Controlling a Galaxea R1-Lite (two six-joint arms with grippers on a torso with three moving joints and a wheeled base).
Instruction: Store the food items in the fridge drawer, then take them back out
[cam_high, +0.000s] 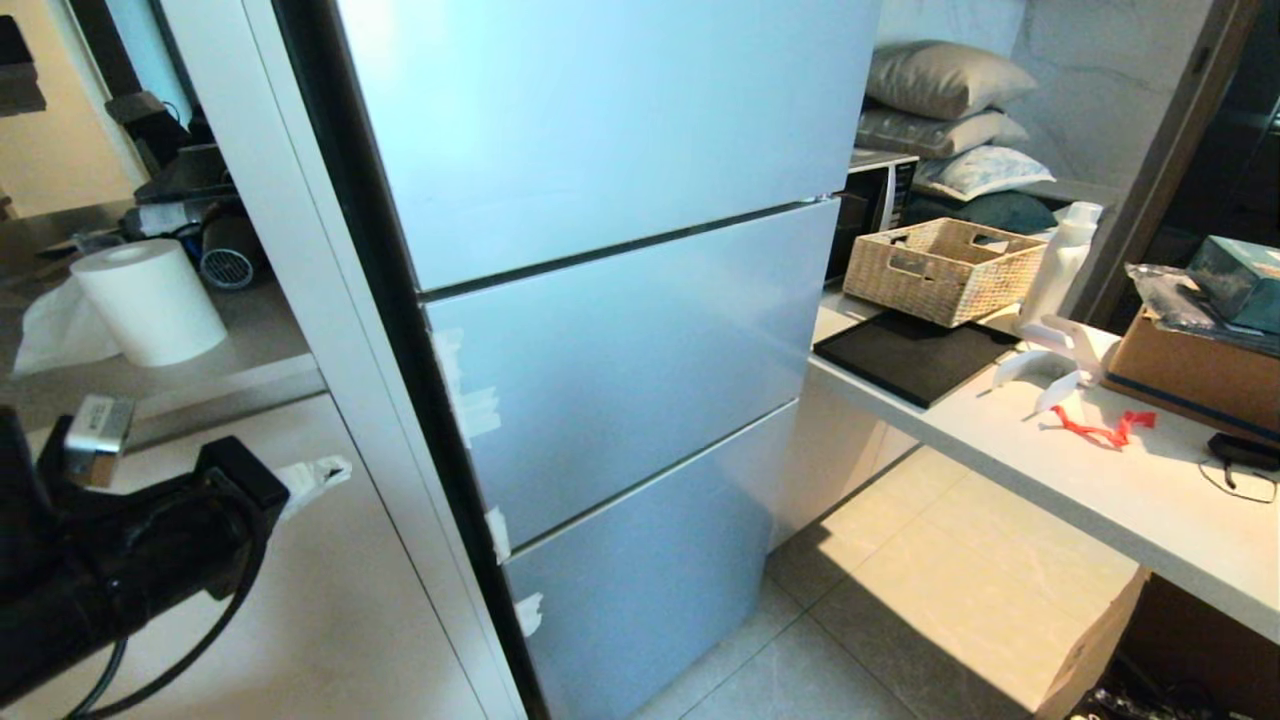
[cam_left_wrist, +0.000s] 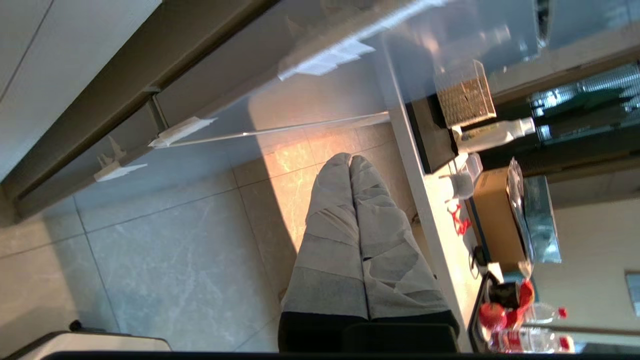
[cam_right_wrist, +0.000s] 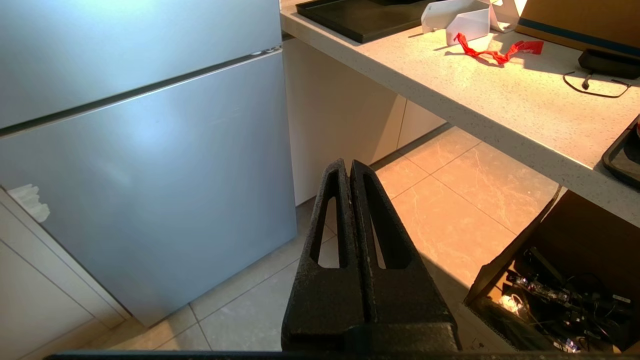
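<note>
The left gripper (cam_left_wrist: 350, 159), fingers (cam_left_wrist: 330, 210) pressed together holding nothing, is hovering left of the closed fridge (cam_high: 620, 330); the right gripper (cam_right_wrist: 348, 165), fingers together, is pointing floorward beside the counter (cam_right_wrist: 500, 105). The drawer is showing nowhere; food is on a tray on the counter.

Landmark: the fridge (cam_high: 620, 330), a tall blue-grey unit with three closed fronts and white tape scraps (cam_high: 470, 400) along its left edge. To its right, a pale countertop (cam_high: 1150, 500) carries a black tray (cam_high: 910, 355), a wicker basket (cam_high: 940, 265), a white bottle (cam_high: 1065, 260), a red ribbon scrap (cam_high: 1100, 428) and a cardboard box (cam_high: 1190, 375). Behind the basket: a microwave (cam_high: 875, 205) and stacked pillows (cam_high: 945, 110). To the fridge's left: a paper roll (cam_high: 150, 300).
</note>
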